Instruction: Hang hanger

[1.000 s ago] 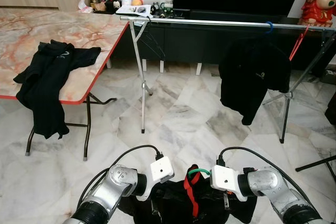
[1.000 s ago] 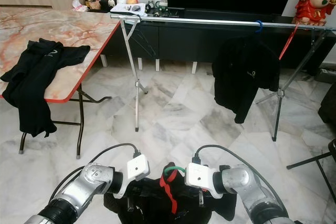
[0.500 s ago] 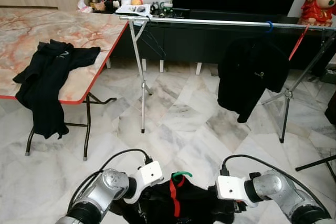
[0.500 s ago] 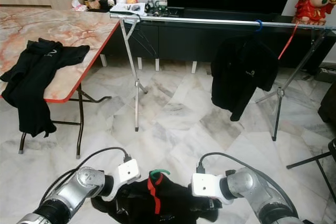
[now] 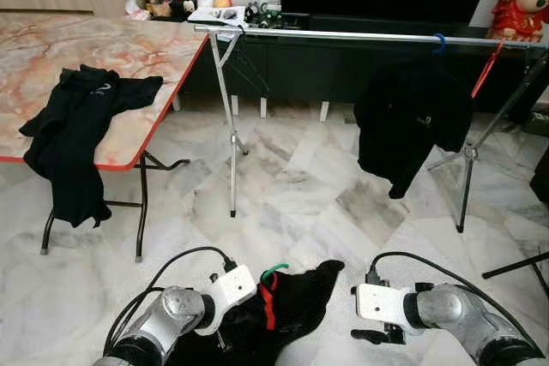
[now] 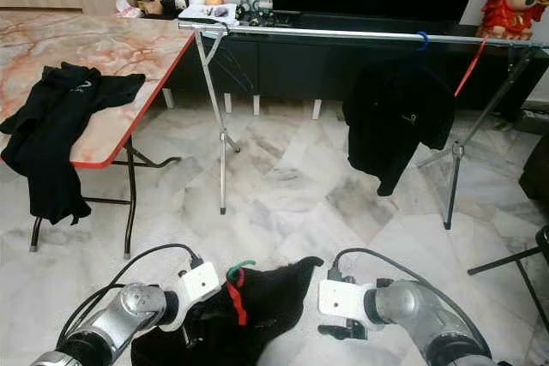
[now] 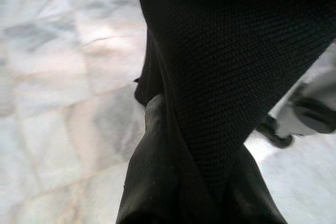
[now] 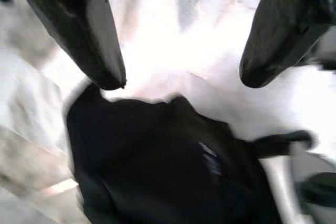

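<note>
Rail (image 5: 343, 36) has a long bare stretch between its left tripod leg (image 5: 225, 117) and the hung black shirt (image 5: 412, 126), marble floor (image 5: 292, 186) ahead is open, and the desk (image 5: 129, 57) hems in the left side.

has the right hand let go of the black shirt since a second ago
Yes. The right hand is open and apart from the black shirt, which now hangs from the left hand alone, further left than before.

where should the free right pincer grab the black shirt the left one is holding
Judging by its pose, the loose sleeve end of the black shirt, which pokes toward the right pincer. Come from the robot's right, level, fingers open. The left pincer already clamps the other side beside the hanger.
</note>
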Robot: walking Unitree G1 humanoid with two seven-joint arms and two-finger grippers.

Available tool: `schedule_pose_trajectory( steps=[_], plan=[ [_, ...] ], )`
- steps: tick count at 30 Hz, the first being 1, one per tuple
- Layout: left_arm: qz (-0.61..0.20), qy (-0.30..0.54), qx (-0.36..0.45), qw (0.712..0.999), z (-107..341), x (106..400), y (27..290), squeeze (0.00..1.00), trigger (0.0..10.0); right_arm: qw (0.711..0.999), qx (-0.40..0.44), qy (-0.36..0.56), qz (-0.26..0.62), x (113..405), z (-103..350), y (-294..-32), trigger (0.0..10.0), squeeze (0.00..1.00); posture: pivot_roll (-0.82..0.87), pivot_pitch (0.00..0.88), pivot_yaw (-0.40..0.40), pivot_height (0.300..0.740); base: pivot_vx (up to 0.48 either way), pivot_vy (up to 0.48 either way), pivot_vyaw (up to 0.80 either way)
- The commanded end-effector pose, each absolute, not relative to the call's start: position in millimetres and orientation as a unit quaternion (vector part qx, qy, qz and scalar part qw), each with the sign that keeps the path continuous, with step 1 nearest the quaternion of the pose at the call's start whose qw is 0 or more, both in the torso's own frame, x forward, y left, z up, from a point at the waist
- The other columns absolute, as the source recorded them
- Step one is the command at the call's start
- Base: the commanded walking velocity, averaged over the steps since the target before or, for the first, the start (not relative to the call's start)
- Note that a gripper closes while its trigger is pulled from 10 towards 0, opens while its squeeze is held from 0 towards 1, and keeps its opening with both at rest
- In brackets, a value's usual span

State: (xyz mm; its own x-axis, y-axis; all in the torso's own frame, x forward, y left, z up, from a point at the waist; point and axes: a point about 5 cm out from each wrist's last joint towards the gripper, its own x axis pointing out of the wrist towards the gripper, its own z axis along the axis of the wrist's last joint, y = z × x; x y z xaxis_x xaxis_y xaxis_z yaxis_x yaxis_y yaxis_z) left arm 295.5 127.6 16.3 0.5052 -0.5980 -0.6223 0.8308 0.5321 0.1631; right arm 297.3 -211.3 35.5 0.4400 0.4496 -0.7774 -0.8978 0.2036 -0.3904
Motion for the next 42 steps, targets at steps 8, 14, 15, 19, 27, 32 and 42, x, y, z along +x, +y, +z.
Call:
schedule_pose_trajectory(
  steps=[8,14,15,19,27,32,42],
  plan=[
    [-0.29,0.179,0.192,0.92,29,312,134,0.0,10.0,0.881,-0.3,0.272,0.244,291,11,-220,10.0,0.0,0.06,0.058,0.008,0.74,0.0,0.0,0.0],
    [-0.222,0.154,0.151,0.951,31,310,148,0.0,10.0,0.923,-0.172,0.328,0.107,261,-23,-222,10.0,0.0,0.06,0.045,0.029,0.74,0.0,0.0,0.0],
    [-0.211,0.148,0.143,0.956,32,310,151,0.0,10.0,0.923,-0.159,0.342,0.082,253,-30,-223,10.0,0.0,0.06,0.045,0.029,0.74,0.0,0.0,0.0],
    [-0.181,0.133,0.107,0.969,32,306,160,0.0,10.0,0.914,-0.082,0.397,-0.012,219,-56,-224,10.0,0.0,0.06,0.028,0.05,0.74,0.0,0.0,0.0],
    [-0.173,0.134,0.099,0.971,24,292,164,0.0,10.0,0.886,0.01,0.456,-0.088,174,-84,-210,10.0,0.0,0.05,0.001,0.063,0.74,0.0,0.0,0.0],
    [-0.177,0.135,0.112,0.968,22,287,164,0.0,10.0,0.879,0.01,0.469,-0.09,165,-89,-207,10.0,0.0,0.05,0.0,0.062,0.74,0.0,0.0,0.0],
    [-0.19,0.146,0.121,0.963,17,277,170,0.0,10.0,0.867,0.001,0.491,-0.088,152,-95,-207,10.0,0.0,0.04,0.0,0.074,0.74,0.1,0.0,0.0]
  ],
)
